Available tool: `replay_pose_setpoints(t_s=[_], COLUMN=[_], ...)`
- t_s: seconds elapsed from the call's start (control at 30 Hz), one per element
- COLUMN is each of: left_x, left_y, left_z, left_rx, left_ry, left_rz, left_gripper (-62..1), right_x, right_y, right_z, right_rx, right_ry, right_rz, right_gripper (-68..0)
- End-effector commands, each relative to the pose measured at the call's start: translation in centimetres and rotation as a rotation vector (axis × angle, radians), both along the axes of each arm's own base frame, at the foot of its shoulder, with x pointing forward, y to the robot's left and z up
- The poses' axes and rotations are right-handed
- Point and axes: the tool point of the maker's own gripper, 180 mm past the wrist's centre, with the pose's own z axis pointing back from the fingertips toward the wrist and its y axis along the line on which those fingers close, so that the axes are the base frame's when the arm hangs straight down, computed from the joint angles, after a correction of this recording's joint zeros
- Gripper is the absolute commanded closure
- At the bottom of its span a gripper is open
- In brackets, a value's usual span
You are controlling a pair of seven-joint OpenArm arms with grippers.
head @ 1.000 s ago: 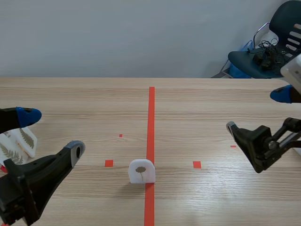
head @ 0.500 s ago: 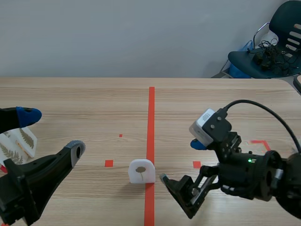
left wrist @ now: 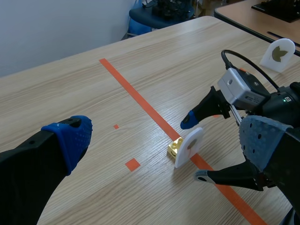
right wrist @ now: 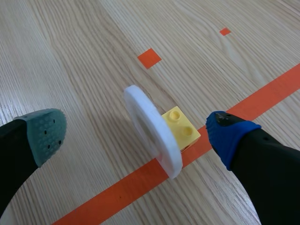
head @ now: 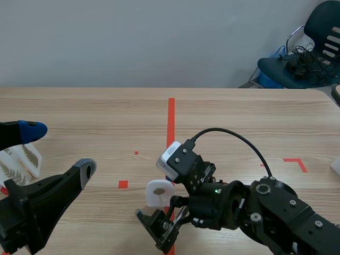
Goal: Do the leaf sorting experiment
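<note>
One yellow brick [right wrist: 181, 127], hidden behind one white card [head: 158, 192] in the scene view, is seen within the wide-opened right hand [right wrist: 136, 133].

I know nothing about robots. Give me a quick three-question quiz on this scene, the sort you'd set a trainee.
1. True or false: the right gripper is shut on the white arch-shaped card that carries a leaf picture.
2. What sits against the card's back? A) a yellow toy brick B) a metal clip C) a person's hand
3. Fill in: the left gripper is ____ (open or shut).
Key: 1 false: it is open, straddling the card; 2 A; 3 open.
</note>
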Motion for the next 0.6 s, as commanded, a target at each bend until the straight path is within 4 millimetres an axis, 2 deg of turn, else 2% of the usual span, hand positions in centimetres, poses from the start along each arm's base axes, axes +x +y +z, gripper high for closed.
replay_pose_setpoints(t_s=[0.0,0.23,0.3,0.43,0.57], left_x=[0.2,0.2,0.2,0.2,0.2], left_y=[-0.1,-0.1,-0.1,-0.1,-0.1], left_z=[0.9,0.9,0.9,0.9,0.9], left_rx=[-0.022,-0.022,-0.022,-0.022,-0.022], left_ry=[-0.028,-0.028,-0.028,-0.028,-0.028], left_rz=[0.003,0.003,0.003,0.003,0.003], left_gripper=[-62.3,-62.3,-62.3,-62.3,-62.3], right_x=[0.6,0.5,0.5,0.6,1.9], right_y=[0.4,0.5,0.4,-0.1,-1.2], right_z=[1.2,1.2,1.1,0.6,1.4], right_rx=[0.024,0.023,0.018,-0.014,-0.003], right_ry=[-0.033,-0.033,-0.031,-0.014,-0.018], right_rz=[0.007,0.007,0.007,0.0,-0.054], right_gripper=[-50.9,-19.2,-12.1,-8.0,-8.0])
